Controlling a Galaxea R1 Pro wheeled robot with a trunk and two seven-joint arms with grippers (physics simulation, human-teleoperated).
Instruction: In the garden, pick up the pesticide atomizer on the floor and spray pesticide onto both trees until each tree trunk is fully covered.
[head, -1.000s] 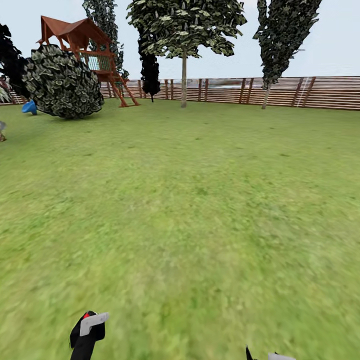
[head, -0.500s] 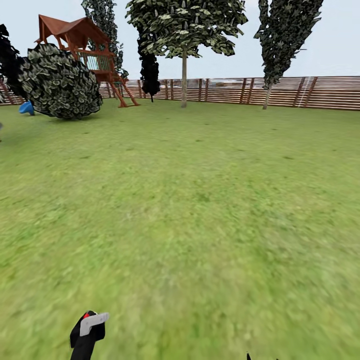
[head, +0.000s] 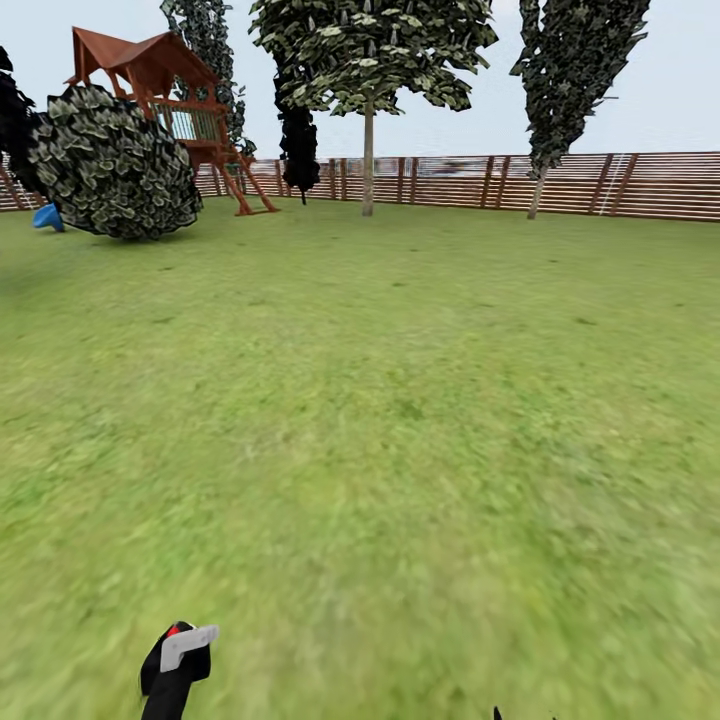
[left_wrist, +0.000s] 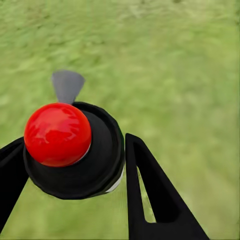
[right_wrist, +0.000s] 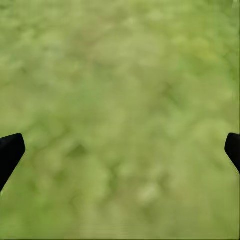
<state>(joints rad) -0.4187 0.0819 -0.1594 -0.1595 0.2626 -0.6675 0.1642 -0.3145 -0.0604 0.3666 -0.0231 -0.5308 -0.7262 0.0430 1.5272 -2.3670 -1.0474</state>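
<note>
Grass lawn (head: 400, 400), left pincer (left_wrist: 75, 165) clasping black atomizer (left_wrist: 95, 160) (red-capped, seemingly grey-nozzled), right pincer (right_wrist: 120, 150) spread.

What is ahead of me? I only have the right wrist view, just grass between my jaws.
Observer: A brown slat fence closes the far end of the lawn in the head view.
Operator: Is my left holding anything?
Observer: Yes, the left gripper is shut on the atomizer, black with a red cap.
Operator: Any trees?
Observer: A thin-stemmed tree stands by the fence, with a wooden playhouse and a round bush at far left.
</note>
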